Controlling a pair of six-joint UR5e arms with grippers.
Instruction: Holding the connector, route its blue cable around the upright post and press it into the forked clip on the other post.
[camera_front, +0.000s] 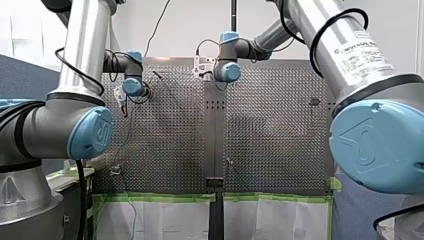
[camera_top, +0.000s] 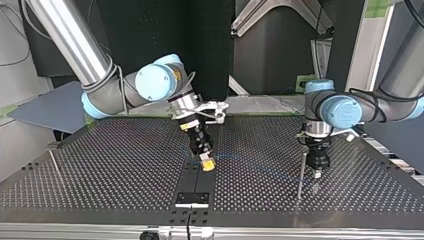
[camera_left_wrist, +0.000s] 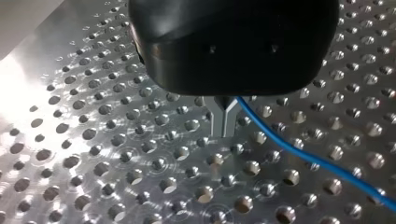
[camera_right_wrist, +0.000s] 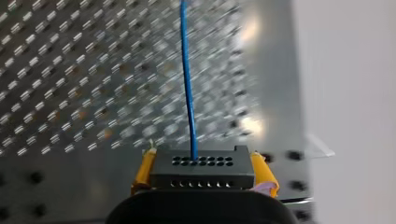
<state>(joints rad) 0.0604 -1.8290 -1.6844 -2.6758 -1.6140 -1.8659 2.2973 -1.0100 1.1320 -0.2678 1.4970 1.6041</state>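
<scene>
Because the blue cable (camera_right_wrist: 187, 84) has to trail freely for routing, we are clamping the black connector (camera_right_wrist: 201, 175) by its sides between the yellow pads (camera_right_wrist: 144, 169) of our right gripper (camera_right_wrist: 204, 169), holding it angled down over the perforated table (camera_top: 100, 165) at the top view's centre. Our left gripper (camera_top: 317, 171) is pointing straight down just beside the upright post (camera_top: 301, 180) at that view's right, probably to guide the cable. It is closed.

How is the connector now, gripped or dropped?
Gripped: the connector sits between the yellow pads of my right end effector, touching both.
</scene>
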